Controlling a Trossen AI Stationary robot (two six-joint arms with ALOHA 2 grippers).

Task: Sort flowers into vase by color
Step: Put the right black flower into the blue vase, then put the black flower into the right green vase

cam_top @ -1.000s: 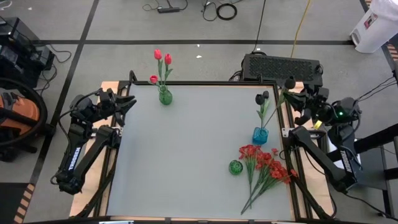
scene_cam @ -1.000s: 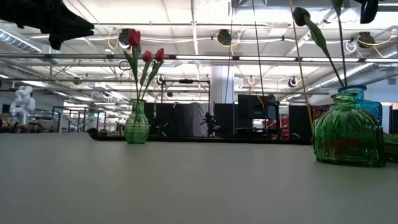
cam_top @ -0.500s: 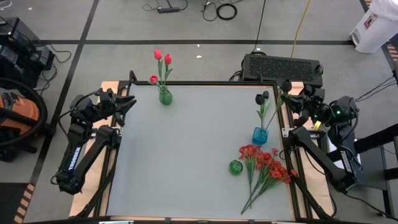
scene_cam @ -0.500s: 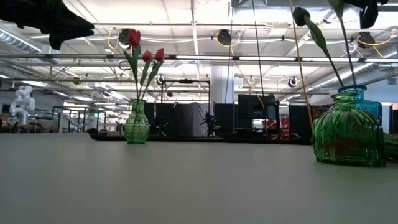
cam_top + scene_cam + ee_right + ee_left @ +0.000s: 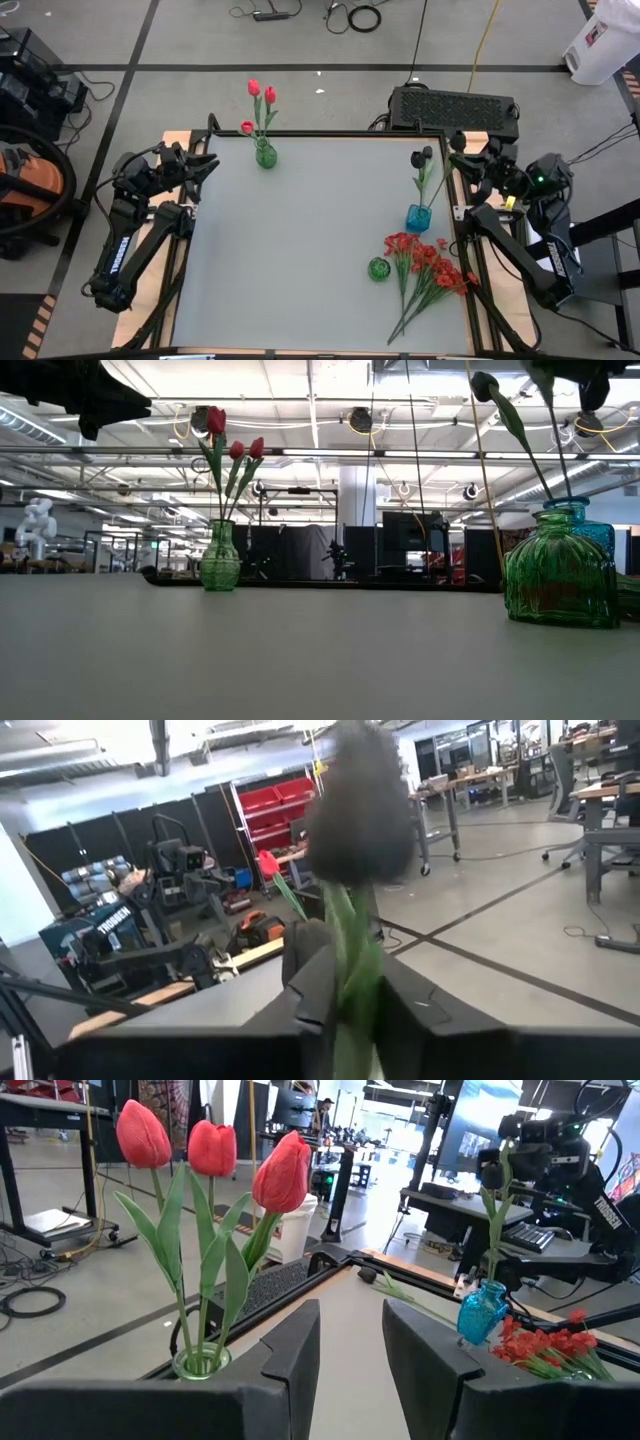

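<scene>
- We see the right pincer (image 5: 462, 143) at the far right corner of the desk (image 5: 300, 240), above the blue vase (image 5: 418, 217).
- In the right wrist view its fingers (image 5: 310, 970) sit on either side of a black tulip's green stem (image 5: 350, 970), bud (image 5: 362, 805) just above them; the fingers look close around the stem, but we cannot tell if they are pinching it or just letting go.
- Another black tulip (image 5: 421, 157) stands in the blue vase, leaning toward the far edge.
- Left pincer (image 5: 205, 160) hovers at the far left corner, fingers (image 5: 295, 1355) spread, nothing between them.
- Three red tulips (image 5: 259, 97) stand in a green vase (image 5: 265, 154) at the far edge, just beside the left pincer.
- Second green vase (image 5: 378, 268) stands near the right front, no flowers in it that we can see.
- Bunch of small red blossoms (image 5: 430, 262) lies flat on the desk, just right of that vase, stems (image 5: 410, 312) pointing to the front edge.
</scene>
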